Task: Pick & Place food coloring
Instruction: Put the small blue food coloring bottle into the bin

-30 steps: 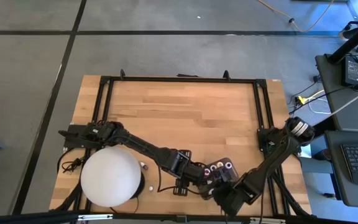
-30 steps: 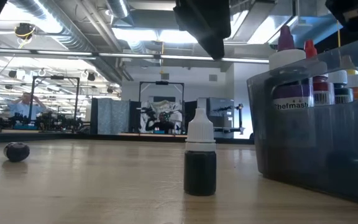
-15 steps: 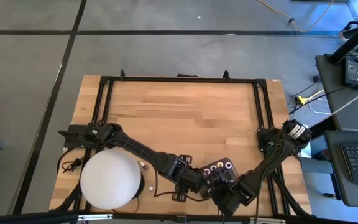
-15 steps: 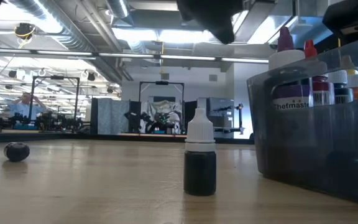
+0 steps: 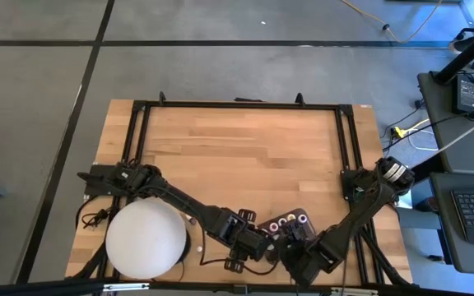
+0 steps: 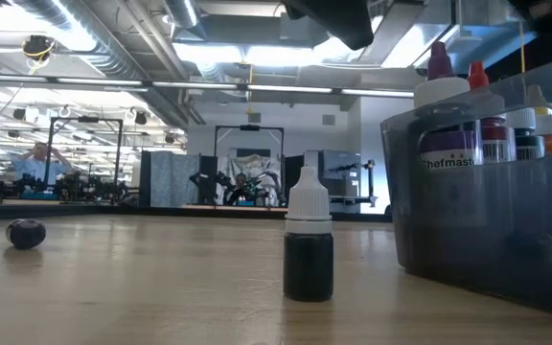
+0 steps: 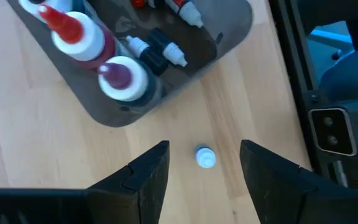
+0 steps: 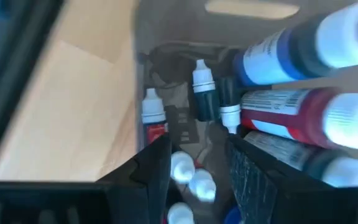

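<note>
One food coloring bottle (image 6: 309, 244), dark with a white cap (image 7: 206, 157), stands upright on the wooden table beside the dark grey tray (image 7: 123, 115). My left gripper (image 7: 204, 148) hovers open above it, one finger on either side, touching nothing. Several more food coloring bottles lie and stand in the tray (image 6: 487, 230), among them a red-topped one (image 7: 73, 34) and a purple-topped one (image 7: 120, 74). My right gripper (image 8: 194, 165) is over the tray's inside, fingers apart above small white-capped bottles (image 8: 182, 168); I cannot tell whether it touches any.
A big white dome (image 5: 146, 238) stands at the table's near left. A small dark round thing (image 6: 25, 233) lies on the table, far to the left in the low view. Black frame rails (image 5: 237, 105) border the table. The far half of the wood is bare.
My left gripper has gone toward the table's near edge, coming over the standing bottle. The bottle and the tray have kept their places.
</note>
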`<control>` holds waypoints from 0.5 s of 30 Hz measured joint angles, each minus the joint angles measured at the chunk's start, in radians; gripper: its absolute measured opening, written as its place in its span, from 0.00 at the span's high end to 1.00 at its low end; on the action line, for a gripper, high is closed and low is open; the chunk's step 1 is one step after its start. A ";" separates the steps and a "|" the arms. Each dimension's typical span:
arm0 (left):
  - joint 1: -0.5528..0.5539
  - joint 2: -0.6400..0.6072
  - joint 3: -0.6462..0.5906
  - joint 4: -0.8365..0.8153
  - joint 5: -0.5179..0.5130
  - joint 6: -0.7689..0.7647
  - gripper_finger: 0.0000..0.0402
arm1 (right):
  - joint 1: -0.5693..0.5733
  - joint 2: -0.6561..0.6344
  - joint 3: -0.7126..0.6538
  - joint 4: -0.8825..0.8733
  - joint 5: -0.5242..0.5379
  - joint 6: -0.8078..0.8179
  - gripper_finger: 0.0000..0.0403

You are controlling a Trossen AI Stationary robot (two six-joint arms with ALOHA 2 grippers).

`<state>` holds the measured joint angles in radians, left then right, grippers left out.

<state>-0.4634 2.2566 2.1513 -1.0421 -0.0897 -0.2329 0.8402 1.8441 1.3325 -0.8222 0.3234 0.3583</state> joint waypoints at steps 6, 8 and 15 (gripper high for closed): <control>-0.012 0.003 0.000 0.031 0.001 -0.015 0.53 | 0.094 -0.121 -0.023 -0.048 0.178 0.037 0.62; -0.014 0.013 0.000 0.060 -0.001 -0.015 0.54 | 0.125 -0.167 -0.051 -0.049 0.247 0.088 0.62; -0.021 0.074 0.000 0.049 -0.008 -0.061 0.56 | 0.169 -0.260 -0.094 -0.036 0.295 0.213 0.62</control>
<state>-0.4847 2.3310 2.1513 -0.9927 -0.0978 -0.2938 1.0096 1.5844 1.2385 -0.8579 0.6183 0.5718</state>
